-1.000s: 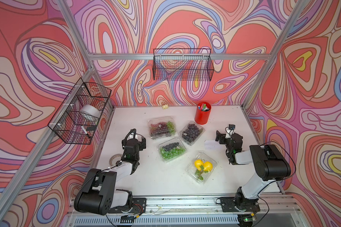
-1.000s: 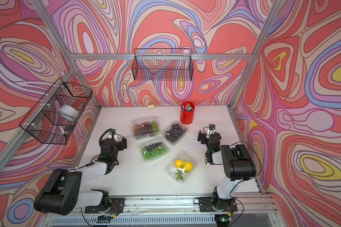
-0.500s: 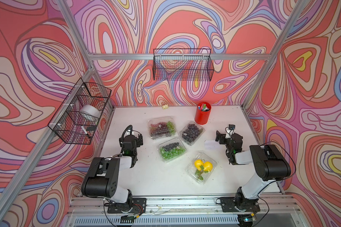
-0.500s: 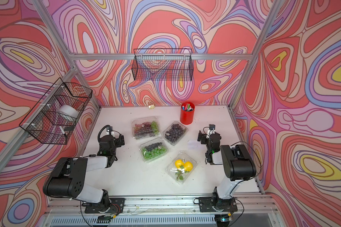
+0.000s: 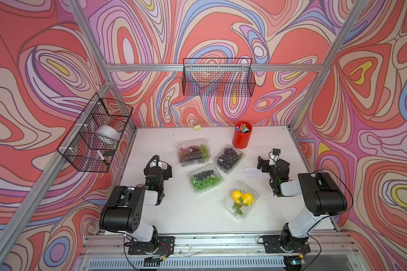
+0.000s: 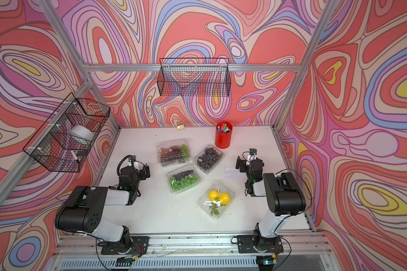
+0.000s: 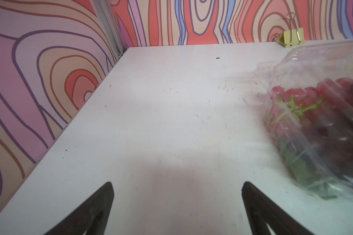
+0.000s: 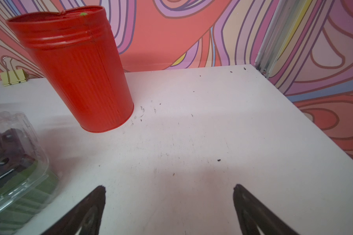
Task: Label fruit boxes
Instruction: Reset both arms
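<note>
Your left claw (image 7: 177,183) and right claw (image 8: 169,186) gape wide, empty. The lemon box (image 5: 241,199) lies at four o'clock from the green-and-dark grape box (image 5: 205,178).

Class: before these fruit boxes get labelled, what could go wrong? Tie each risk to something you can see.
The white sheet lies flat on the white table; the open right gripper may not pinch it.
The red-green grape box and green-and-dark grape box lie close together; pressing one could shove the other.
The red cup stands near the dark grape box; that gripper might tip it.
</note>
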Robot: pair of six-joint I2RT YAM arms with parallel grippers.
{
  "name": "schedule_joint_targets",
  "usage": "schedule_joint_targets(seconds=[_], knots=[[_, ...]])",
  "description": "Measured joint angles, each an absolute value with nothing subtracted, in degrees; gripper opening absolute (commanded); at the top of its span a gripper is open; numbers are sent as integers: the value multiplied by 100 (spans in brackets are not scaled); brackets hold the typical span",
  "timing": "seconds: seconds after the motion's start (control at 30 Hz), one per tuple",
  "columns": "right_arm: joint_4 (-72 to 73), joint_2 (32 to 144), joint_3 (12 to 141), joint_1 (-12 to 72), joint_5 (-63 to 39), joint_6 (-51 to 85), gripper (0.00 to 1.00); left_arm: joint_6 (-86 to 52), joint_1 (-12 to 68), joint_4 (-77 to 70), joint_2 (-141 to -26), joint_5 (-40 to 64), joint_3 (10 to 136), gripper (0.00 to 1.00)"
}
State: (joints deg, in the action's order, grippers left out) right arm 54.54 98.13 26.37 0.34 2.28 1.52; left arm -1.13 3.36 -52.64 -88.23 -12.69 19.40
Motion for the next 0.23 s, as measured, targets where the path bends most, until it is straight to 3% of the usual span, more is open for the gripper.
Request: schedule_joint_targets(seconds=[0.23], knots=[[5441,9813,2637,34,228,152,99,-169,272,-5164,-8829,-1256,2060,100]])
